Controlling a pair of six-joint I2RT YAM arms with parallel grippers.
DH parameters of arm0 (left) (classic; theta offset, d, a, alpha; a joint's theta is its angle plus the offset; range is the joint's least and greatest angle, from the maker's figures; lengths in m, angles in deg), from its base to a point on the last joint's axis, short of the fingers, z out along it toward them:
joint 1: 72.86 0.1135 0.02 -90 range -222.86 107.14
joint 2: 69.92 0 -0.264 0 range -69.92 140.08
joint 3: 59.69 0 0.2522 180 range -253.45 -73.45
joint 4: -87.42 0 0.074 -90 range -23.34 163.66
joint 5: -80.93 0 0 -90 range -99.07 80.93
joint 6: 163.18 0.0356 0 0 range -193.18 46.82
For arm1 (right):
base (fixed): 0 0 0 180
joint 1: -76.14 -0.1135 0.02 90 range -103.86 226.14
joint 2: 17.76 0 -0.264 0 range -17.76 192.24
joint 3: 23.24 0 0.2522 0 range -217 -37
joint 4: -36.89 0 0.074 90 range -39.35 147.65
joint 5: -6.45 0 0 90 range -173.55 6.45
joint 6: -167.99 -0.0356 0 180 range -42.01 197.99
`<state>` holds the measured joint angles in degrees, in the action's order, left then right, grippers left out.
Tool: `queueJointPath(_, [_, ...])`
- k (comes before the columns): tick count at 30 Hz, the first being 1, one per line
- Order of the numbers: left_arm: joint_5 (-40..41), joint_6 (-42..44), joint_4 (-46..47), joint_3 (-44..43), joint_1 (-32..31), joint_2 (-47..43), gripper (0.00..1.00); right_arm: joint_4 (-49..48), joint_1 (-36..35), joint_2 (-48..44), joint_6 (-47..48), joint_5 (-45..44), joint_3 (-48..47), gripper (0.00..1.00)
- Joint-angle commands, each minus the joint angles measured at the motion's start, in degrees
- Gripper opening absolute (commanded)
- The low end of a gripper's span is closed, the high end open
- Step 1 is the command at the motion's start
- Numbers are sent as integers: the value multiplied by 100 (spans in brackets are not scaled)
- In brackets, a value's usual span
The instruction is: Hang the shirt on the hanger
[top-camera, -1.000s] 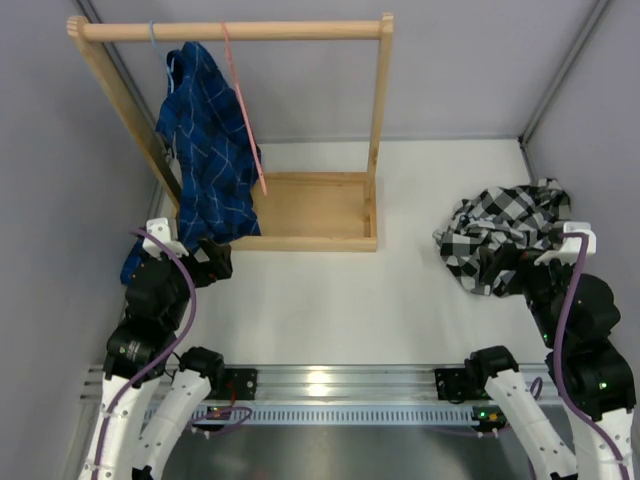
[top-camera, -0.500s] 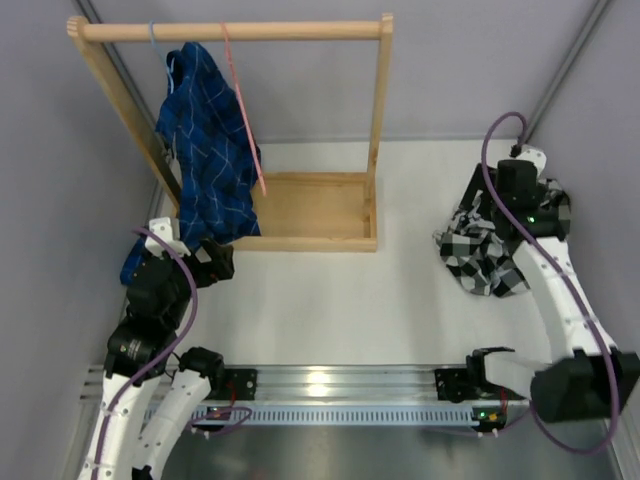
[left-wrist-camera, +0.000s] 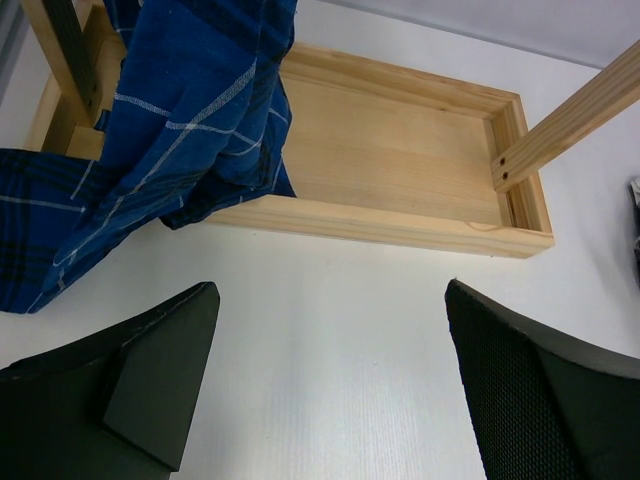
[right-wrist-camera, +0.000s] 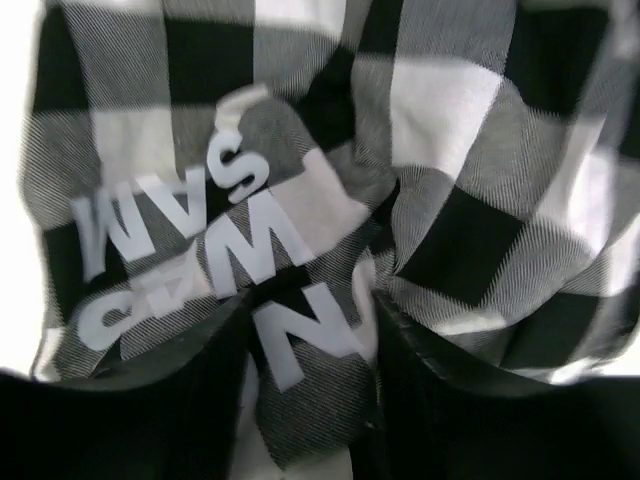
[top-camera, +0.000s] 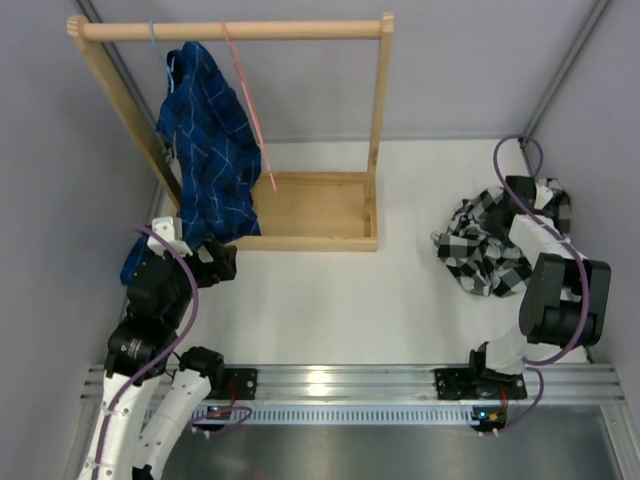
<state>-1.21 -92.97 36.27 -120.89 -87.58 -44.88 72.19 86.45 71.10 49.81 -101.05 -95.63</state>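
1. The right arm, a second ago raised high at the near side of the shirt [top-camera: 485, 250], has reached down onto it. The right gripper [top-camera: 520, 195] now presses down into the middle of the heap.
2. Its jaws have drawn inward from wide open. In the wrist view a fold with white lettering fills the space at the right gripper [right-wrist-camera: 310, 400], but whether it is firmly clamped cannot be told.
3. This looks like the first pickup. The shirt lies crumpled on the table [top-camera: 400, 290], well apart from the pink wire hanger [top-camera: 250, 115] on the wooden rail [top-camera: 230, 30] beside the blue plaid shirt [top-camera: 205, 160].
4. The left arm has stayed crouched by the rack's wooden base [left-wrist-camera: 400, 150], and the left gripper [left-wrist-camera: 330, 390] is spread wide and empty.
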Motion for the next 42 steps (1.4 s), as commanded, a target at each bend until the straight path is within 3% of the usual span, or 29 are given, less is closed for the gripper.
queueJointPath(1, [-100,2,320,42,-13,45,98,-958,33,-236,-108,772,352,46])
queueJointPath(2, [-92,2,328,42,-22,45,98,-1037,7,-385,-74,870,474,25])
queueJointPath(4, [-74,10,328,42,-40,80,98,-986,-81,-947,32,984,510,0])
queueJointPath(7, [49,45,302,16,-31,80,98,-592,-878,-2098,409,548,519,0])
queueJointPath(9, [128,46,311,-19,-40,-16,98,-310,-1801,-2965,515,195,484,0])
queueJointPath(14, [146,46,346,-99,-31,-166,98,377,-3855,-4602,-142,-122,966,0])
queueJointPath(19, [146,81,337,-160,-22,-166,98,-683,-5563,-5238,-1609,97,2442,0])
queueJointPath(21, [-55,-50,346,-195,-31,-192,98,-1716,-6468,-5064,-1918,150,3215,1])
queueJointPath(22, [-239,-95,381,-213,-31,-210,98,-1932,-6697,-4923,-1928,176,3426,3])
queueJointPath(24, [-1160,-348,521,-248,-31,-192,98,-1996,-7199,-4545,-1814,159,3429,23])
queueJointPath(25, [-1477,-480,609,-248,-31,-123,98,-1813,-7331,-4518,-1787,-41,3315,33])
queueJointPath(26, [-2272,-795,897,-109,-31,-70,98,-1550,-7341,-4648,-1761,-261,3262,52])
queueJointPath(28, [-3032,-1227,1337,190,-31,53,98,-945,-7341,-4991,-1621,-935,3192,59])
queueJointPath(29, [-3358,-1446,1583,618,-31,228,98,-776,-7332,-5393,-1455,-1088,3148,67])
queueJointPath(31, [-3739,-1782,2092,998,-153,474,98,-329,-7306,-5729,-1234,-1090,2938,74])
queueJointPath(33, [-3390,-1687,2139,1323,-451,590,98,94,-7306,-6002,-1040,-1089,2735,83])
queueJointPath(36, [-2143,-1773,2296,1535,-1644,1002,98,1218,-7306,-6143,-838,-1133,2287,99])
queueJointPath(37, [-1426,-1826,2402,1545,-2457,1177,98,1526,-7306,-6170,-838,-1333,1990,99])
queueJointPath(39, [-562,-1992,2674,1466,-3357,1801,98,2414,-7297,-6371,-1066,-1729,1672,100])
queueJointPath(40, [287,-2037,2762,1300,-4284,2229,98,2582,-7297,-6477,-1092,-1974,1453,99])
queueJointPath(42, [1117,-2090,3052,1098,-5124,2653,98,2741,-7297,-6889,-1101,-2134,1320,99])
